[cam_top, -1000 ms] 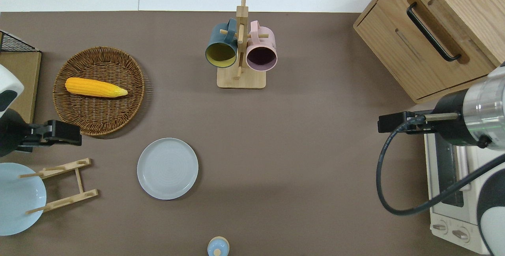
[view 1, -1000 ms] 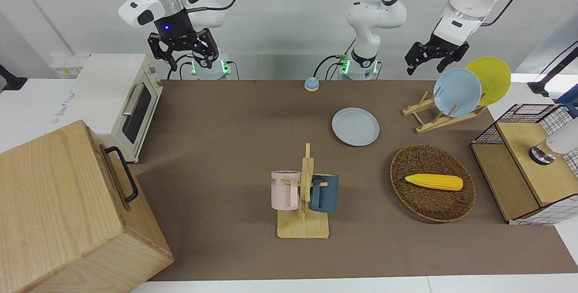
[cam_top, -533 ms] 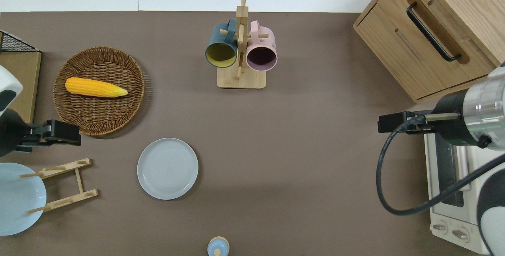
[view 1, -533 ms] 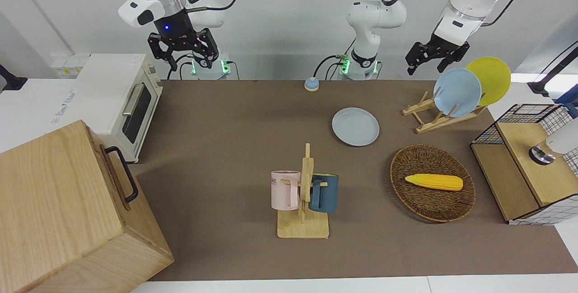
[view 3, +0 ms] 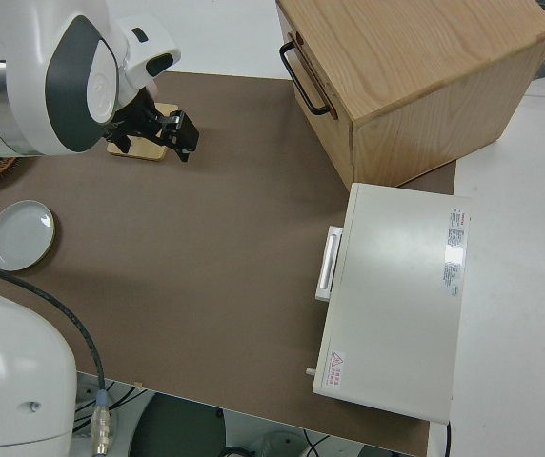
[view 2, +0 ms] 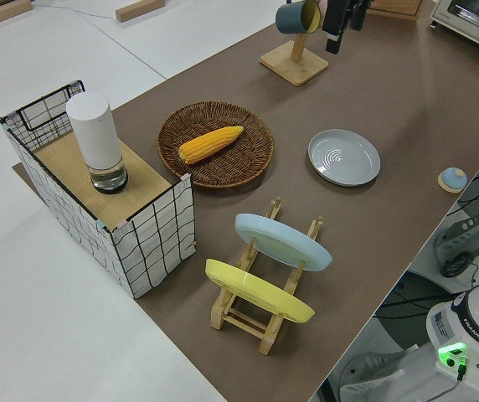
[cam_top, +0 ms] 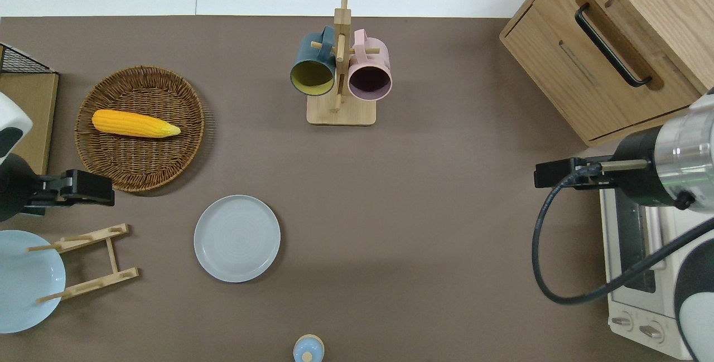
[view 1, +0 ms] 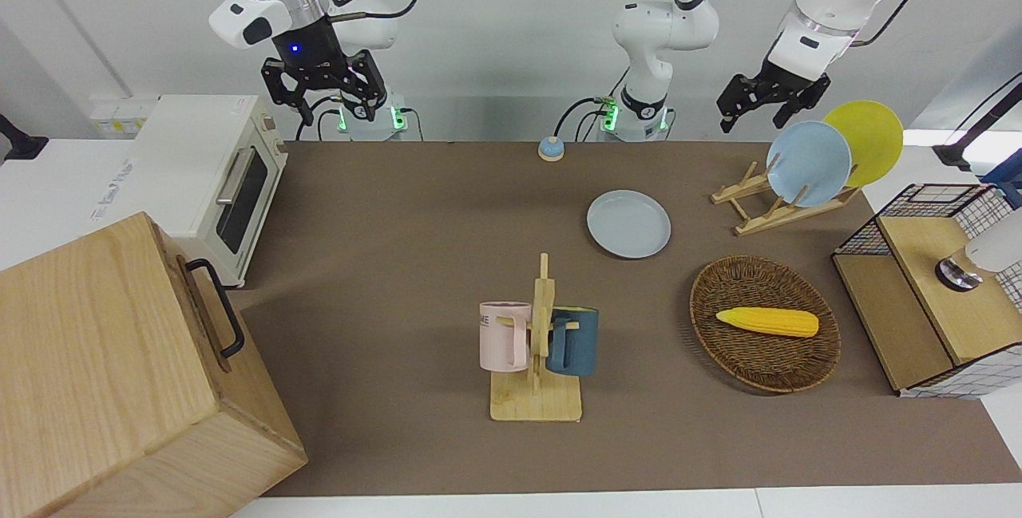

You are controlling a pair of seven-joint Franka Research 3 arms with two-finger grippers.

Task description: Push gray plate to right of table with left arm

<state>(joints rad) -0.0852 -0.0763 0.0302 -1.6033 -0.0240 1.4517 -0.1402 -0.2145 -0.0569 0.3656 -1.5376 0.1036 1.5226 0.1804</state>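
Since the gray plate [cam_top: 237,238] lies flat on the bench [cam_top: 424,194] between rack and bell, it looks stiff and slippery; push its rim. Left hand [view 1: 765,101] hangs raised, fingers apart.

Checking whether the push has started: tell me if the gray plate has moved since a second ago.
No. In the overhead view the gray plate lies just as it did, equally spaced from the wooden plate rack and the wicker basket.
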